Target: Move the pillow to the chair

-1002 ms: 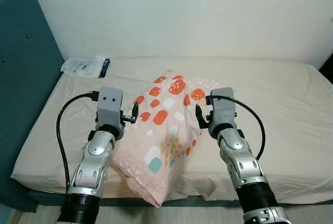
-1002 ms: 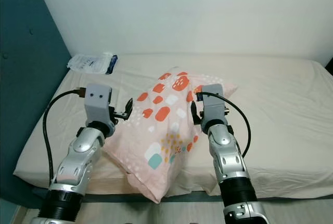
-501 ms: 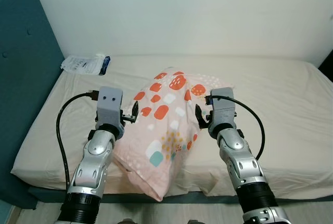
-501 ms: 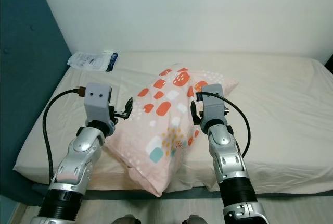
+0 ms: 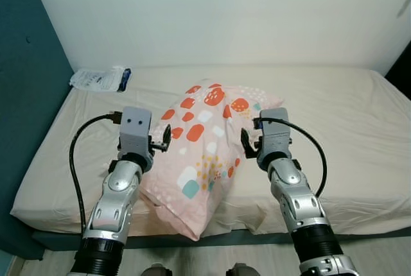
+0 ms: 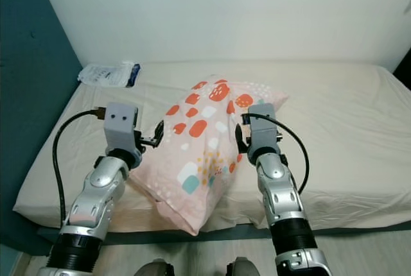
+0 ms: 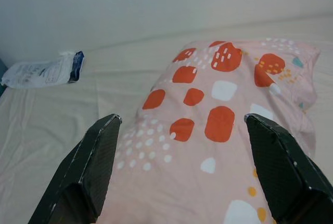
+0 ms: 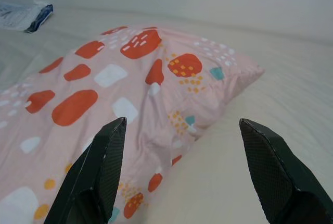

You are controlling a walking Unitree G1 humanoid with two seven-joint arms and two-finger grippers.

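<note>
Change: compared with a second ago the bed sits higher in view and the robot's feet now peek in at 6 o'clock, so the camera has tipped down or backed off. The arms and pillow (image 5: 202,151) look the same relative to each other, so you haven't made real progress on the lift.
Pillow: pink with orange patches, lying on the bed (image 5: 347,135), its near corner hanging over the front edge at 6 o'clock.
Left gripper (image 5: 160,142): at the pillow's 9 o'clock side, fingers spread wide in the wrist view, pillow between them but nothing pinched.
Right gripper (image 5: 248,144): at the pillow's 3 o'clock edge, fingers also spread, not clamping anything.
Meaning: my read is you're lined up for a two-handed squeeze, but the grab isn't done yet.
Around: a white packet (image 5: 99,79) at 10 o'clock near the teal headboard (image 5: 29,70), well clear of you.
In the way: nothing I can see near the pillow; can't spot the chair anywhere, so you'll have to turn to find it.
</note>
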